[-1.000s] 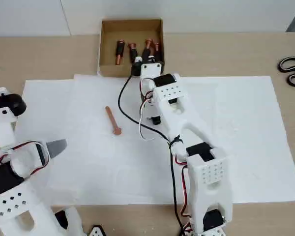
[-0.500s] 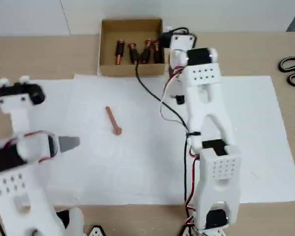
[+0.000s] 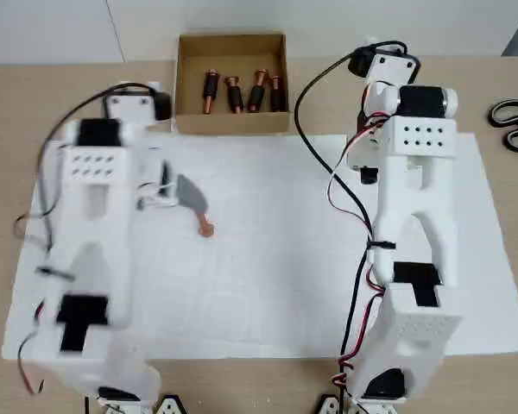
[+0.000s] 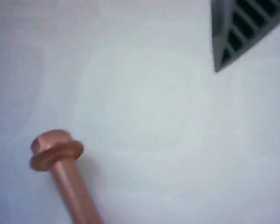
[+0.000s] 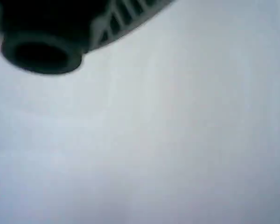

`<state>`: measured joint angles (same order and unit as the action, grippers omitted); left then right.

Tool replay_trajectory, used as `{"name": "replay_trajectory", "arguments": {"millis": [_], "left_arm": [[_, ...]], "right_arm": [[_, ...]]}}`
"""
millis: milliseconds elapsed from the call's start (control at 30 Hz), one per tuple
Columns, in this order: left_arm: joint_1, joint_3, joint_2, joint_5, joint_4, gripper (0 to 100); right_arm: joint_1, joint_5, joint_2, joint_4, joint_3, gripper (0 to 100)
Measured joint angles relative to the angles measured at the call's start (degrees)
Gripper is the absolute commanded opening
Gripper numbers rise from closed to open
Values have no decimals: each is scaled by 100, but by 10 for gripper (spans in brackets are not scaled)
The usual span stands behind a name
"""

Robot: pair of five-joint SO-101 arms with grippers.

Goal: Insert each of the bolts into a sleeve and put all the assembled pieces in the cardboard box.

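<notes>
The left hand (image 3: 181, 195) hangs open and empty just beside the loose bolt (image 4: 60, 170), which lies flat on the paper (image 3: 285, 259) near the cardboard box (image 3: 231, 123). If the hand closes off-centre, the round shank will likely roll aside or slip free.

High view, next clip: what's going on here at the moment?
Two white robot arms stand over a white paper sheet. The left gripper hangs over the one loose copper-coloured bolt, which lies on the sheet with no sleeve on it. Four copper bolts in black sleeves already lie in the open cardboard box. The right arm stands to the side of the box; a black hollow cylinder shows close up in its wrist view.
</notes>
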<state>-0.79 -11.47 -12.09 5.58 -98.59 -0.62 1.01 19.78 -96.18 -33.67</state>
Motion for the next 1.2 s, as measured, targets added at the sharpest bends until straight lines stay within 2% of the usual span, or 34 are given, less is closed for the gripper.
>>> {"name": "replay_trajectory", "arguments": {"millis": [133, 267, 333, 433, 500, 633, 933, 1200], "left_arm": [[141, -712, -923, 659, 0, 368], [167, -888, -1574, 1327, 9, 364], [193, -888, -1829, 1512, 9, 325], [193, -888, -2031, 1767, 9, 209], [193, -897, -2084, 1829, 18, 152], [308, -897, -2110, 1837, 18, 130], [879, -897, -2119, 1873, 26, 12], [1020, -897, -2119, 1873, 26, 6]], "right_arm": [[26, 0, -105, 0, 158, 4], [26, 0, -105, 0, 167, 4], [26, 0, -105, 0, 167, 4], [26, 0, -105, 0, 167, 4], [26, 0, -105, 0, 167, 4], [26, 0, -105, 0, 167, 4], [26, 0, -105, 0, 167, 4], [26, 0, -114, 0, 193, 4]]}}
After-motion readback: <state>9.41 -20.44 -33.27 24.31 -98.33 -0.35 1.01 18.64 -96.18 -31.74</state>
